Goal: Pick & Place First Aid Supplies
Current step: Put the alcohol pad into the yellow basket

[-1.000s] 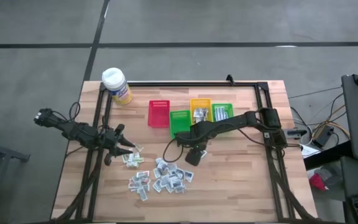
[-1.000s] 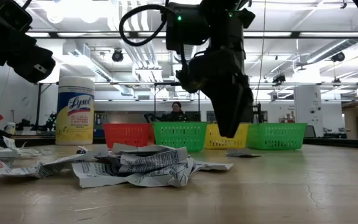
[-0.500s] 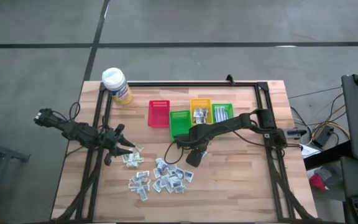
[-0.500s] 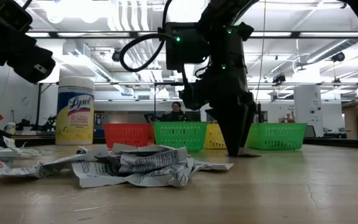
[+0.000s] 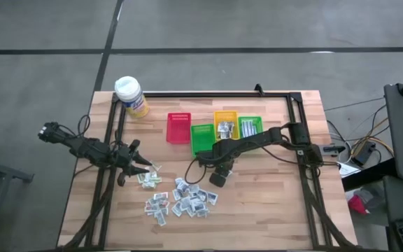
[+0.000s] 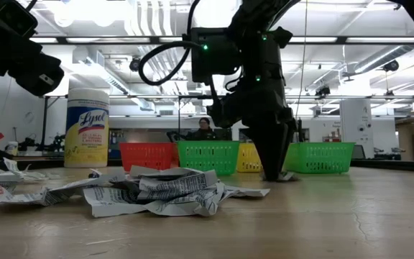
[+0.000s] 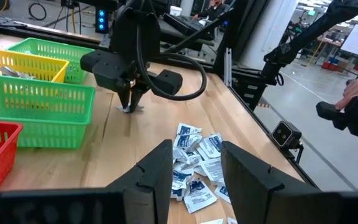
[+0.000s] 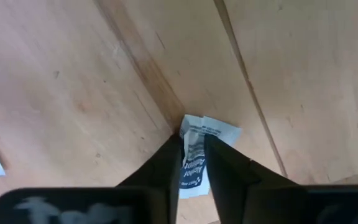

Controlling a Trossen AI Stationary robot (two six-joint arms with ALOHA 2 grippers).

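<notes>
Reaching down to the bare wooden tabletop, the right gripper is set apart from the main heap of small white-and-blue printed packets, presumably so that a single stray white paper packet can be taken without disturbing the others. That packet lies on the boards just in front of the row of small plastic mesh bins, red, green and yellow, where it is probably meant to go. The dark fingers are nearly closed and pinch the crumpled packet between them, its edge folded upward. The left gripper is held parted and empty near the heap.
</notes>
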